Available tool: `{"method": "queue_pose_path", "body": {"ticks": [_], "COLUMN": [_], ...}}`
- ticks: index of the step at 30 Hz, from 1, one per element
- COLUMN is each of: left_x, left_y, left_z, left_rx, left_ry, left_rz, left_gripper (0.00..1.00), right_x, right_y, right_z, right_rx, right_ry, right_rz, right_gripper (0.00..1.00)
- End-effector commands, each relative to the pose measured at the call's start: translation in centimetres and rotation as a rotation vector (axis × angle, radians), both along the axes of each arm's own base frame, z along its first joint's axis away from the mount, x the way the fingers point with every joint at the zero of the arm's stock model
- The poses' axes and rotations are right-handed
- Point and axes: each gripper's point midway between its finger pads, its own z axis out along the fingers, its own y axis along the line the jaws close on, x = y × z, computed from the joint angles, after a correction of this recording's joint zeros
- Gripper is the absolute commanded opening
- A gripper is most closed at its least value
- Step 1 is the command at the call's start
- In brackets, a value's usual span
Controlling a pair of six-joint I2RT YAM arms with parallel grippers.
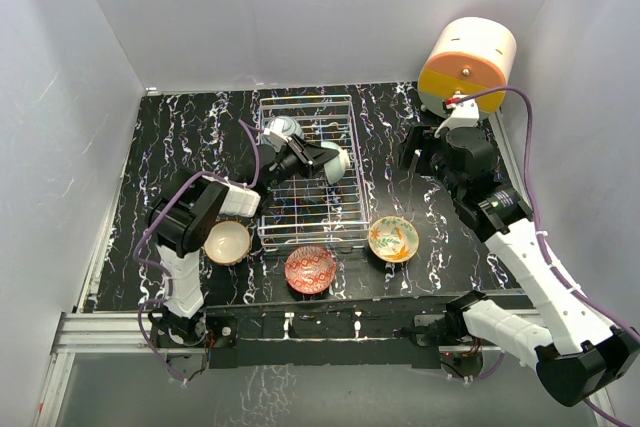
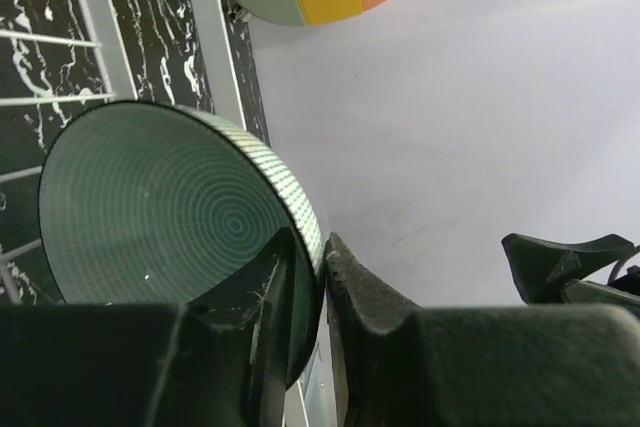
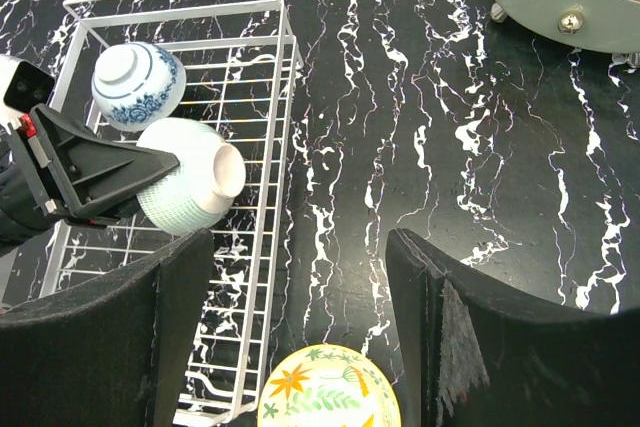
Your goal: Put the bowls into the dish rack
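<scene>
1. Black marble-look table (image 1: 180, 137); everything sits on it.
2. Dish rack (image 1: 304, 98), white wire, mid-table, long side running away from the arm bases.
3. Cream-and-orange drawer unit (image 1: 468, 59), far right corner, well apart from the rack.
4. Right gripper (image 3: 300, 247): fingers spread wide, nothing between them, over bare table right of the rack.
5. Left gripper (image 2: 312, 257): closed narrow, pinching the rim of the pale mint bowl (image 1: 338, 162). The bowl is tipped on its side over the rack's right half.
6. Blue-white bowl (image 3: 138, 85): in the rack's far end, foot ring up, just beside the mint one.
7. Yellow-green leafy bowl (image 1: 393, 238): upright on the table, just right of the rack's near corner.
8. Red patterned bowl (image 1: 310, 269): upright on the table, just in front of the rack's near edge.
9. Cream-tan bowl (image 1: 228, 241): upright on the table, left of the rack's near corner, next to the left arm.
</scene>
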Motion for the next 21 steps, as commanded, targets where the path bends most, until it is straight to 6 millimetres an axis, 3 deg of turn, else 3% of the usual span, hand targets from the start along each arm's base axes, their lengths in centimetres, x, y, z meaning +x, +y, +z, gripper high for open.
{"method": "queue_pose_path", "body": {"ticks": [1, 6, 12, 15, 18, 21], "left_x": [-0.9, -1.1, -1.6, -1.7, -1.7, -1.6], "left_y": [0.8, 1.4, 2.3, 2.5, 2.5, 2.2], "left_z": [-0.7, -1.3, -2.4, -2.5, -2.2, -1.1], "left_rx": [0.076, 0.120, 0.137, 0.127, 0.117, 0.102], "left_ry": [0.006, 0.020, 0.048, 0.053, 0.048, 0.025], "left_rz": [0.018, 0.039, 0.071, 0.073, 0.066, 0.054], "left_gripper": [0.21, 0.34, 0.36, 0.25, 0.00, 0.00], "right_x": [0.3, 0.2, 0.2, 0.2, 0.2, 0.3], "right_y": [-0.1, -0.1, -0.1, -0.1, -0.1, -0.2], "right_z": [2.4, 2.4, 2.2, 2.3, 2.3, 2.2], "right_rx": [0.018, 0.020, 0.021, 0.025, 0.028, 0.029], "right_ry": [-0.065, -0.068, -0.064, -0.064, -0.063, -0.062], "right_rz": [0.002, 0.004, 0.005, 0.006, 0.005, -0.003], "right_gripper": [0.73, 0.73, 0.73, 0.73, 0.73, 0.73]}}
